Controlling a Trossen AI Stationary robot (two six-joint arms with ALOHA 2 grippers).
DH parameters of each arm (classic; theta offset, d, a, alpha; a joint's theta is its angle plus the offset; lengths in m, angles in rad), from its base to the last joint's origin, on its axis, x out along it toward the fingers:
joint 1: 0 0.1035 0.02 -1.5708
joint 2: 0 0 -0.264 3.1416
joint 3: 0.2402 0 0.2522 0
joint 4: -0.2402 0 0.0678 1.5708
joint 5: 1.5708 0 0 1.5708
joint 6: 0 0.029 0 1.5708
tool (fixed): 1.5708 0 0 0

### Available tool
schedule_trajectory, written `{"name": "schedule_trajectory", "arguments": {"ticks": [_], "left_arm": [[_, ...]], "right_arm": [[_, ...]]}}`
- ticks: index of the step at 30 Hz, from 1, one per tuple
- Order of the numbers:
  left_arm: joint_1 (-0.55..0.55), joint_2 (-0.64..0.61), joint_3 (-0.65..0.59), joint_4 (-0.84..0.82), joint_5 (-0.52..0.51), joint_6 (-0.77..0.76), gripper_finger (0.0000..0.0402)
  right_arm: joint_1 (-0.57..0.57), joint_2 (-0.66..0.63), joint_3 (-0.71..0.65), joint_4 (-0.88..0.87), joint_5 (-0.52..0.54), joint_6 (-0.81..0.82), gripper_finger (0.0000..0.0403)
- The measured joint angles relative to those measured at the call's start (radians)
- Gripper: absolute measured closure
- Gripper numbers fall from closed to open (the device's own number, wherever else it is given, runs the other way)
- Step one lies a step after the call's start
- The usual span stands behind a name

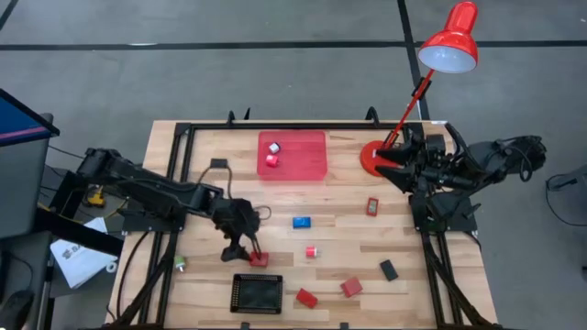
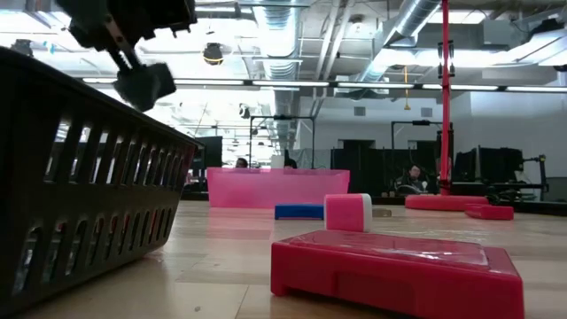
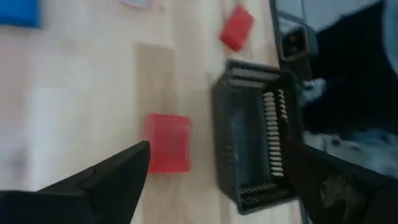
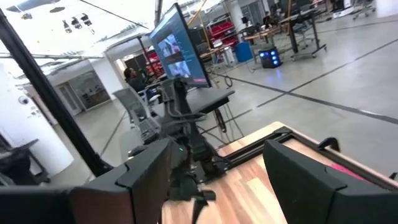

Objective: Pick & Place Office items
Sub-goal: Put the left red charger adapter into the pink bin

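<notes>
Hovering over the front-left part of the light wooden table (image 1: 339,234), the left gripper (image 1: 248,249) has its jaws spread wide with nothing in them, and a small red block (image 1: 260,259) sits flat on the wood right below the fingertips, just beside the black slotted plastic basket (image 1: 257,293). From the left wrist view that same block (image 3: 166,142) lies clear between the two dark fingers (image 3: 115,174), not pinched. Rest of the office bits are scattered around: a blue block (image 1: 302,222) mid-table, a small red-and-white piece (image 1: 312,252) near it, two more red blocks (image 1: 306,298) (image 1: 351,288) along the front, a black rectangle (image 1: 389,269) front-right, and a little red rectangular piece (image 1: 372,207) further back. The translucent pink tray (image 1: 307,156) at the back holds two small pieces. The right gripper (image 1: 390,156) is parked by the base of the red desk lamp (image 1: 374,158), jaws apart and empty.
</notes>
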Motion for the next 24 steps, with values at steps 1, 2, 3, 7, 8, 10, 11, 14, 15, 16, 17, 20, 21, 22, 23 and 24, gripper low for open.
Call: {"name": "schedule_trajectory", "arguments": {"ticks": [1,2,3,7,8,10,11,14,15,16,17,20,21,22,23,24], "left_arm": [[-0.004,0.022,0.000,0.035,0.021,0.001,0.0038],[-0.009,0.037,0.000,0.048,0.038,0.011,0.0037],[-0.014,0.052,0.000,0.065,0.060,0.019,0.0038],[-0.021,0.110,0.001,0.088,0.138,0.023,0.0042],[-0.021,0.126,0.001,0.099,0.151,0.021,0.0042],[-0.020,0.150,0.000,0.095,0.156,0.033,0.0042],[-0.018,0.162,0.000,0.102,0.158,0.042,0.0042],[0.005,0.195,0.001,0.108,0.159,0.047,0.0042],[0.012,0.206,0.001,0.113,0.158,0.047,0.0042],[0.019,0.214,0.001,0.112,0.159,0.048,0.0042],[0.024,0.222,0.001,0.110,0.166,0.049,0.0042],[0.025,0.238,0.001,0.105,0.179,0.061,0.0043],[0.024,0.239,0.001,0.099,0.179,0.064,0.0043],[0.024,0.238,0.000,0.103,0.183,0.065,0.0043],[0.023,0.238,0.001,0.110,0.184,0.065,0.0043],[0.024,0.237,0.001,0.108,0.184,0.064,0.0043]], "right_arm": [[0.005,0.001,0.000,0.001,0.000,0.003,0.0154],[0.010,0.001,0.000,0.001,0.000,0.007,0.0154],[0.016,0.004,0.000,0.002,0.000,0.014,0.0154],[0.030,0.007,0.000,0.000,0.000,0.028,0.0154],[0.032,0.006,0.000,0.001,0.000,0.028,0.0154],[0.036,0.006,0.000,0.001,0.000,0.029,0.0154],[0.036,0.006,0.000,0.001,0.000,0.029,0.0154],[0.036,0.006,0.000,0.001,0.000,0.031,0.0154],[0.036,0.006,0.000,0.001,0.000,0.031,0.0154],[0.036,0.006,0.000,0.000,0.000,0.031,0.0154],[0.036,0.006,0.000,0.000,0.000,0.031,0.0154],[0.036,0.006,0.000,0.000,0.000,0.031,0.0154],[0.036,0.006,0.000,0.000,0.000,0.031,0.0154],[0.036,0.006,0.000,0.000,0.000,0.031,0.0154],[0.036,0.006,0.000,0.000,0.000,0.031,0.0154],[0.036,0.006,0.000,0.000,0.000,0.031,0.0154]]}}
